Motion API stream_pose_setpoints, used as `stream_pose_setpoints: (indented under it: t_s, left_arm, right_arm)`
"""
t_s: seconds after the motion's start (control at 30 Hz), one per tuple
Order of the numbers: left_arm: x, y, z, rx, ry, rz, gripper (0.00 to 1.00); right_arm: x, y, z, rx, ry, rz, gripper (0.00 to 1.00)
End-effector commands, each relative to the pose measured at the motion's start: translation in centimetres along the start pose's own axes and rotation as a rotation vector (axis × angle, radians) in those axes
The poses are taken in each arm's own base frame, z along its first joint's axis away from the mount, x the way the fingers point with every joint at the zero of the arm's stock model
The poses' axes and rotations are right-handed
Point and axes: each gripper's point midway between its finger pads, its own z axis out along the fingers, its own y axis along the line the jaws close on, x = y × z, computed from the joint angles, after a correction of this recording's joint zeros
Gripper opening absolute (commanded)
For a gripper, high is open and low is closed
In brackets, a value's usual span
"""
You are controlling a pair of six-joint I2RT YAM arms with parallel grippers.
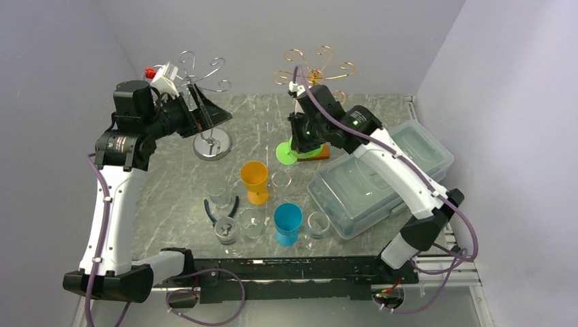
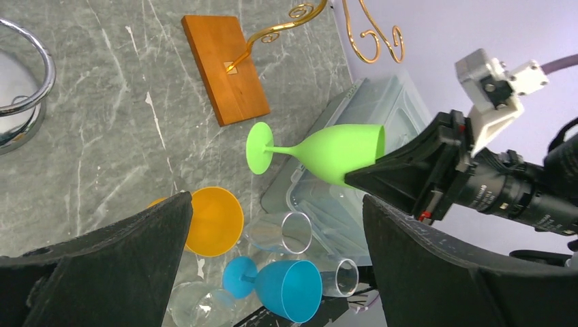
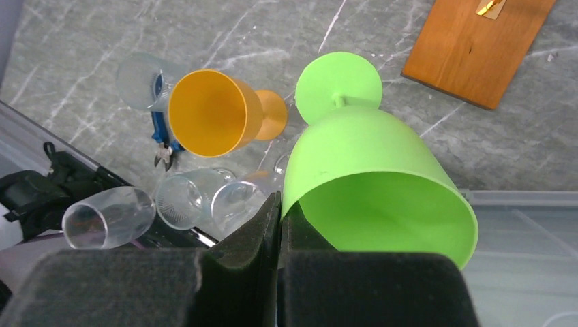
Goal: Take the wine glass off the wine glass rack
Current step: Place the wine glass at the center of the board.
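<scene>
A lime-green wine glass is held tilted in the air and off the rack, its round foot above the table near the wooden base of the gold wire wine glass rack. My right gripper is shut on the glass's rim, one finger inside the bowl and one outside. From the left wrist view the same green glass shows with the right gripper's fingers on its rim. My left gripper is open and empty, raised beside the chrome rack. No glass hangs on either rack.
An orange goblet, a blue goblet and several clear glasses stand in the middle of the table. Blue-handled pliers lie among them. A clear lidded plastic box sits on the right. The chrome rack's base is at left.
</scene>
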Motion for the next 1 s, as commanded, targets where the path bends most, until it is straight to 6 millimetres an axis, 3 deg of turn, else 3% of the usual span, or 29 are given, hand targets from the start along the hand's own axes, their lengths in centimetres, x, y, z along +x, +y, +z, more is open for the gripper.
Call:
stream_pose_setpoints:
  t_s: [0.0, 0.47, 0.97]
  left_arm:
    - [-0.2, -0.1, -0.2, 0.002, -0.02, 0.042, 0.99]
    - [-0.3, 0.3, -0.5, -0.027, -0.023, 0.066, 0.99]
    - [-0.6, 1.2, -3.8, -0.147, -0.11, 0.176, 1.0]
  right_arm:
    - [-1.1, 0.3, 0.7, 0.018, -0.01, -0.066, 0.0]
    - [-1.2, 0.5, 3.9, 0.053, 0.072, -0.163, 0.0]
    - [-1.4, 1.6, 7.3, 0.046, 0.14, -0.204, 0.0]
